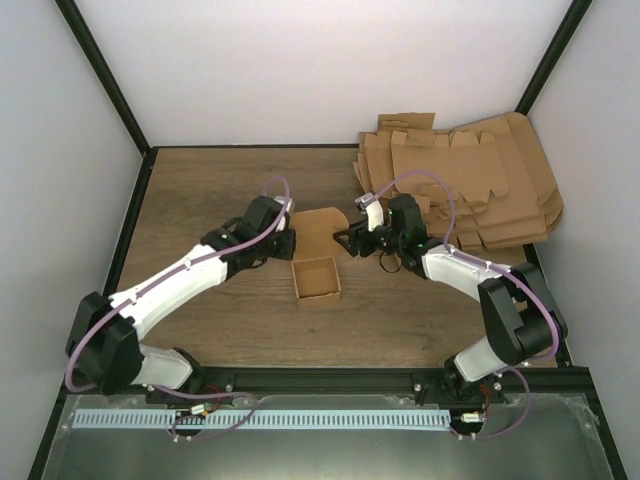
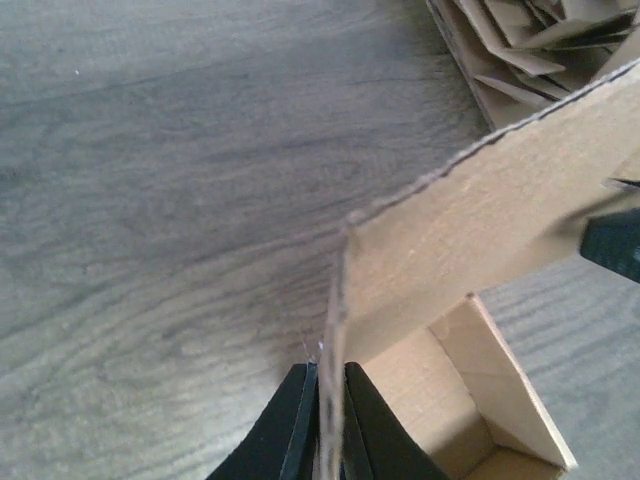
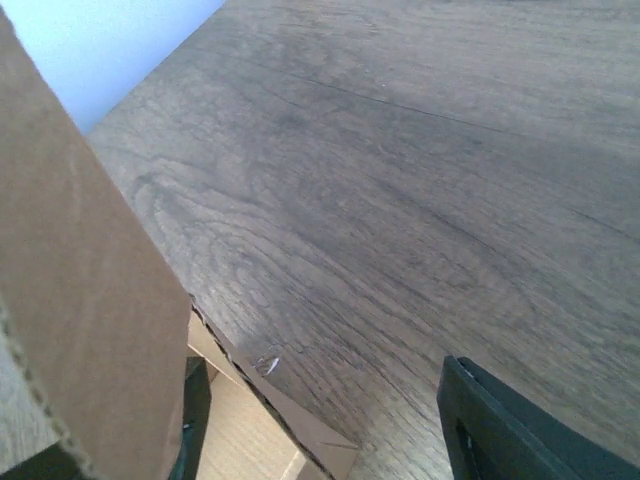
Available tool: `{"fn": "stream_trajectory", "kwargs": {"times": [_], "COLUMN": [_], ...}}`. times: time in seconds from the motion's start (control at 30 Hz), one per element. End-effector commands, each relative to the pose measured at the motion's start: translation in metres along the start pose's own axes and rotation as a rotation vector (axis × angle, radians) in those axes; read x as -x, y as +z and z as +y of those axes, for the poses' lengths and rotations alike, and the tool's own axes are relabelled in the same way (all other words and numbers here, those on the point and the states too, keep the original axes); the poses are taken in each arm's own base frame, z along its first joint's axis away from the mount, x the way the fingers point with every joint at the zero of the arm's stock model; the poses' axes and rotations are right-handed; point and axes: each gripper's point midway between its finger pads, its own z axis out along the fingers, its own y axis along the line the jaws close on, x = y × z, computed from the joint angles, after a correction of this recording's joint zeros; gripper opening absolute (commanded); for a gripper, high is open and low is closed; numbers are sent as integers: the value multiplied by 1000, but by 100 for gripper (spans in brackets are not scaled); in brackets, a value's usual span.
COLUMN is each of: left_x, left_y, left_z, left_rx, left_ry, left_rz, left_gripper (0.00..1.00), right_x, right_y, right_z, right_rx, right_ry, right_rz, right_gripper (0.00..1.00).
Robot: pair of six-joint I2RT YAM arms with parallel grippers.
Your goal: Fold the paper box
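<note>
The paper box (image 1: pixel 316 280) stands open-topped at the table's middle, with its lid flap (image 1: pixel 320 228) raised at the far side. My left gripper (image 1: pixel 290 243) is shut on the flap's left edge; in the left wrist view the fingertips (image 2: pixel 300 425) pinch the thin cardboard edge (image 2: pixel 333 380), with the box's inside (image 2: pixel 450 400) to the right. My right gripper (image 1: pixel 347 238) is at the flap's right end, jaws wide apart. In the right wrist view the flap (image 3: pixel 90 300) lies just outside its left finger (image 3: pixel 195 415), so nothing sits between the fingers.
A pile of flat brown cardboard sheets (image 1: pixel 470 185) lies at the back right; it also shows in the left wrist view (image 2: pixel 540 40). White walls and black frame posts bound the wooden table (image 1: pixel 200 200).
</note>
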Motion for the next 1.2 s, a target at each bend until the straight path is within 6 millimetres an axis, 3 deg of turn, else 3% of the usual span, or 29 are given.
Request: {"fn": "stream_trajectory", "kwargs": {"times": [0.0, 0.13, 0.27, 0.4, 0.63, 0.83, 1.03, 1.17], "left_x": [30, 39, 35, 21, -8, -22, -20, -7], "left_y": [11, 13, 12, 10, 4, -5, -3, -8], "left_z": [7, 14, 17, 19, 25, 34, 33, 42], "left_rx": [23, 26, 20, 16, 10, 27, 4, 45], "left_ry": [69, 50, 23, -22, -191, -250, -243, -192], "left_rz": [-46, -58, -41, -7, 26, 0, -31, -71], "left_gripper": [7, 15, 29, 39, 41, 44, 42, 63], "right_x": [26, 27, 27, 23, 16, 16, 17, 18], "right_y": [-3, 2, 7, 11, 11, 8, 7, 6], "right_z": [0, -1, 3, 7, 12, 20, 27, 27], "right_rx": [-36, -71, -134, -214, -293, -312, -329, -334], "right_ry": [-25, -26, -30, -44, -13, 19, 1, -28], "right_rz": [-57, -34, -13, 14, 21, -7, -29, -29], "right_gripper": [60, 43, 31, 26, 17, 6, 4, 4]}}
